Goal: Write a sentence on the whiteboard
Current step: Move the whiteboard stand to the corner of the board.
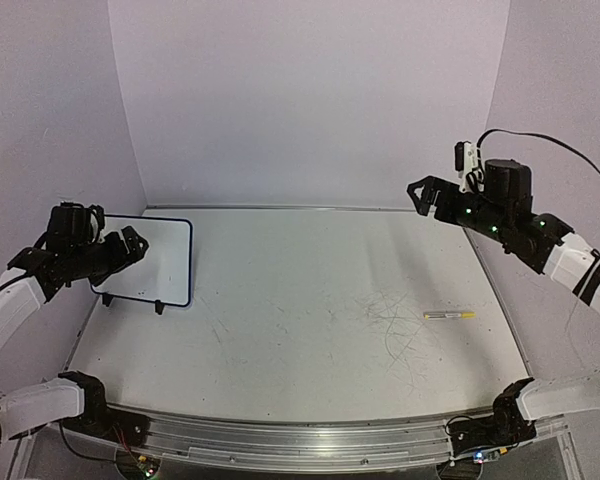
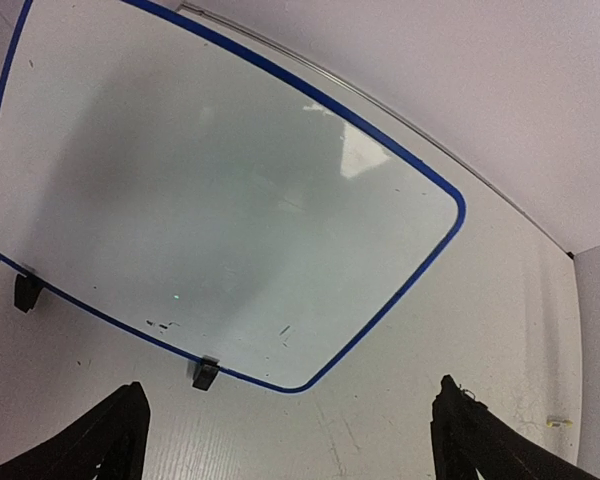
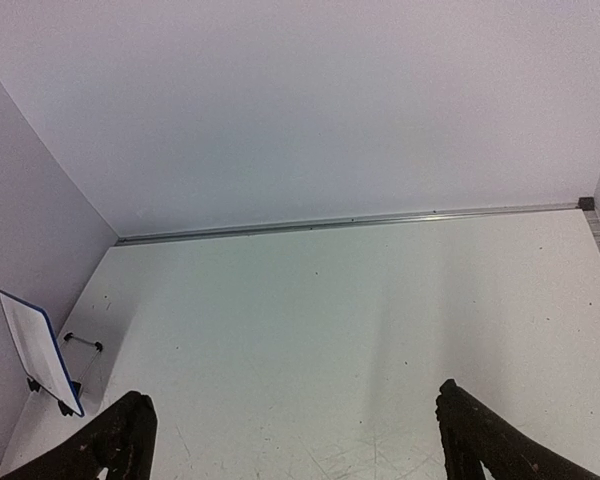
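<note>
A slim pen (image 1: 449, 315) with a silver barrel and a yellow end lies flat on the scuffed white tabletop (image 1: 280, 270), at about 4 o'clock from its middle. Thin grey scribble scratches (image 1: 390, 325) spread at the pen's 9 o'clock side. Pale lilac walls (image 1: 310, 100) close the table at 9, 12 and 3 o'clock.

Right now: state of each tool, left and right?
Left tool: open, holding nothing.
Right tool: open, holding nothing.
</note>
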Controlling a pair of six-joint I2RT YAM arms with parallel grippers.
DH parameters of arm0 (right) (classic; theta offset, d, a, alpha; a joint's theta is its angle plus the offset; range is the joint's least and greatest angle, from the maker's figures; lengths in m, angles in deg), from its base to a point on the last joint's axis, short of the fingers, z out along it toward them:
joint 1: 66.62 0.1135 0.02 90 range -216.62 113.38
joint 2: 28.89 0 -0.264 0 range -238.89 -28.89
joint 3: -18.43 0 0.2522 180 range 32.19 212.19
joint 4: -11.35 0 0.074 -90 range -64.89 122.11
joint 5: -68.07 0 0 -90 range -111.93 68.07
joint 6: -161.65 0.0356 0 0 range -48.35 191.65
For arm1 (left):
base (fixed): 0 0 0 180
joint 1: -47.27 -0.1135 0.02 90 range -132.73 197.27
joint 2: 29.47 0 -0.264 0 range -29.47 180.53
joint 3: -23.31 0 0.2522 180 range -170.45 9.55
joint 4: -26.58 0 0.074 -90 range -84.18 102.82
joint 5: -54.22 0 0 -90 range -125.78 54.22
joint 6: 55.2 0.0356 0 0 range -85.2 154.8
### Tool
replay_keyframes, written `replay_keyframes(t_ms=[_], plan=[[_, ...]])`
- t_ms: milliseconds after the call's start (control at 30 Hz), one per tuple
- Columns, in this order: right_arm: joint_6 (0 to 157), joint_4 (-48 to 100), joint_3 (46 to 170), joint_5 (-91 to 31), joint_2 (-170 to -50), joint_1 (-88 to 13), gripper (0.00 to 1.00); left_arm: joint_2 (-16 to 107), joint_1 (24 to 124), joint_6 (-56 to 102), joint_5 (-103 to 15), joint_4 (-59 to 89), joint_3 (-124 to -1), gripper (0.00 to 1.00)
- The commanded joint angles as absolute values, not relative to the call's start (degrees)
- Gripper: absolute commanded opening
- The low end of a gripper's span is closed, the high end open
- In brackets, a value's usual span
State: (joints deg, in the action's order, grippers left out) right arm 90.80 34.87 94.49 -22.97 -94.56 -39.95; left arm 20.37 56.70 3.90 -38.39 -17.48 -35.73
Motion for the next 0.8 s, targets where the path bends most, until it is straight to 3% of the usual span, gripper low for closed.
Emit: replay_keyframes(t_ms=[0,200,567,767], plan=[[88.9,31.4,93.7,-22.4,-92.6,-39.8,0.98,23.2,56.6,-0.5,-27.9,-16.1,-35.4,0.99],[86.8,31.0,91.1,-16.1,-92.1,-39.9,0.98,25.4,56.5,-2.0,-23.5,-15.9,-32.0,0.99],[86.1,28.9,86.6,-20.2,-86.6,-39.9,0.98,39.8,57.1,5.1,-33.4,-8.8,-28.5,0.99],[87.8,27.9,85.0,-23.1,-85.6,-39.8,0.98,46.3,62.8,8.9,-30.9,-7.5,-31.0,0.89]])
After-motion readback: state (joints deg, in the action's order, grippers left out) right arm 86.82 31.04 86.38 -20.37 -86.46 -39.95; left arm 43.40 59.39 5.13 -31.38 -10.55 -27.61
